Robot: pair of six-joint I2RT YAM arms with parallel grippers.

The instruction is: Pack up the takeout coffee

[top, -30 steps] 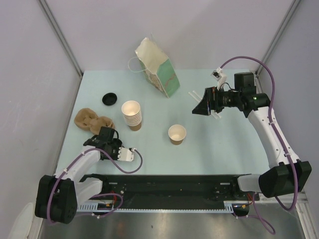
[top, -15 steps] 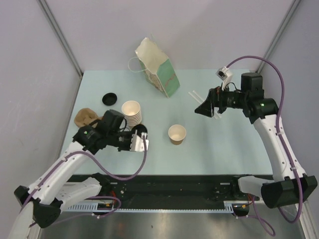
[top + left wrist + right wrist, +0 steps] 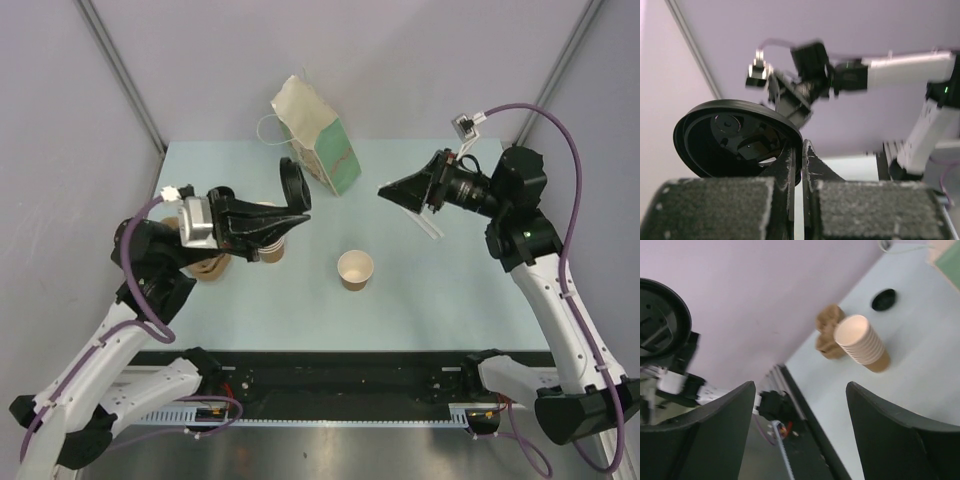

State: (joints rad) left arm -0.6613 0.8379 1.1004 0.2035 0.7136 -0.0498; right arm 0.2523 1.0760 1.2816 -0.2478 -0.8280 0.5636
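The left claw [image 3: 300,208] pinches the rim of a black lid [image 3: 293,185], holding it on edge above the bench [image 3: 450,300]. The open cup [image 3: 355,269] stands upright below, to that claw's near right. The right claw [image 3: 384,190] hovers wide and empty, beyond the cup.

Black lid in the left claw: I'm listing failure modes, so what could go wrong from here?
1. The left claw pinches the black lid by its rim alone, up in the air; it may swivel or slip out.
2. The cup stands lidless with nothing bracing it; pressing the lid on could tip it.
3. The left arm hangs above the stack of cups and might knock it coming down.
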